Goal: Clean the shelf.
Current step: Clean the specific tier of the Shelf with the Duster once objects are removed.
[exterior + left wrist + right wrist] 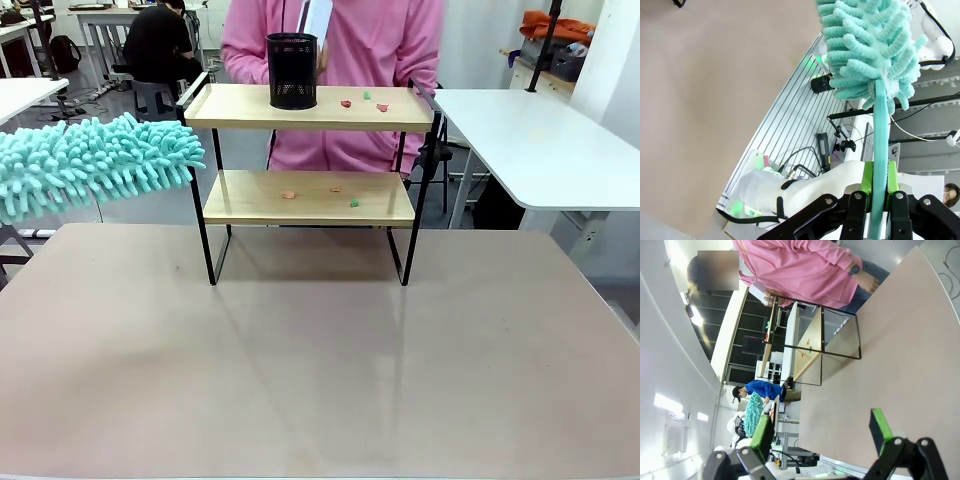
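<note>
Okay, approach step: my left gripper [879, 172] is clamped on the duster [85, 165] handle. The fluffy head points right at the shelf [240, 108], tip just beside its left end. The shelf sits far-middle on the table [320, 380], long axis left-right, open front facing me. Scraps [346, 103] lie on both boards, mesh cup [292, 70] up top. Next, I judge, the head sweeps along a board. Right gripper [821, 429] is wide open, empty.
</note>
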Tool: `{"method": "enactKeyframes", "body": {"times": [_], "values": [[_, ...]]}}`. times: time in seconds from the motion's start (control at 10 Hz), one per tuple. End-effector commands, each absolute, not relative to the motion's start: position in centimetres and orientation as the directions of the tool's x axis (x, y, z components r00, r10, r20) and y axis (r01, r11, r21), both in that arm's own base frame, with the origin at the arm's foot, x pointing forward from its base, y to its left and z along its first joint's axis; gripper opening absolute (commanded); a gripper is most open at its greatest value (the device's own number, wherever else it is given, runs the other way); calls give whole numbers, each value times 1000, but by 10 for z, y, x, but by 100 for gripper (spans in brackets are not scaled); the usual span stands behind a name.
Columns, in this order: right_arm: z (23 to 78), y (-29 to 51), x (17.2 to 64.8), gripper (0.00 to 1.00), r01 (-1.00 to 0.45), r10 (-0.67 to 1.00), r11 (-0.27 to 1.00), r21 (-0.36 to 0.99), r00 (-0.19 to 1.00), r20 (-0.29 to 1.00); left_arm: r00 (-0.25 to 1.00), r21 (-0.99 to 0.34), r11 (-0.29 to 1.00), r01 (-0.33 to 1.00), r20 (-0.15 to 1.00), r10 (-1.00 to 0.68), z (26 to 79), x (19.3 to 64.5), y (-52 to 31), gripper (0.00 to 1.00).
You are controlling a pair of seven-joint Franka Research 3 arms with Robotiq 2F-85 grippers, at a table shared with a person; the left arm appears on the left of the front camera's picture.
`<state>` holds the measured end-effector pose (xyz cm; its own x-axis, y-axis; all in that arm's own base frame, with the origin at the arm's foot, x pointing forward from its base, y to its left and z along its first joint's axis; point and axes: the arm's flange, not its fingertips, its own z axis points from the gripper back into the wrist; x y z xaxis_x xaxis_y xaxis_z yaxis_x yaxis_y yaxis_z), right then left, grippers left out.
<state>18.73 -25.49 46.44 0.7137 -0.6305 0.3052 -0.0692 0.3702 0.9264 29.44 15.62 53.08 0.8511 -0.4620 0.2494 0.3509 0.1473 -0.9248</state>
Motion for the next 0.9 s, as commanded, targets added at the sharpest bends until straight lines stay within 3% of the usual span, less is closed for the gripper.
{"method": "enactKeyframes", "body": {"times": [0.0,0.1,0.2,0.3,0.4,0.8], "values": [[467,-255,190,100,-104,-631,372,922,700,334,859,-927,143,346,252,-446,537,295,152,0],[467,-255,190,100,-104,-631,372,922,700,334,859,-927,143,346,252,-446,537,295,152,0],[467,-255,190,100,-104,-631,372,922,700,334,851,-925,147,351,249,-462,531,294,156,12],[467,-255,190,100,-104,-631,372,922,700,334,827,-918,139,372,259,-500,540,286,130,12],[467,-255,190,100,-104,-631,372,922,700,334,854,-868,296,400,236,-463,545,282,109,12],[467,-255,190,100,-104,-631,372,922,700,334,838,-780,450,436,168,-520,544,287,28,12]]}}
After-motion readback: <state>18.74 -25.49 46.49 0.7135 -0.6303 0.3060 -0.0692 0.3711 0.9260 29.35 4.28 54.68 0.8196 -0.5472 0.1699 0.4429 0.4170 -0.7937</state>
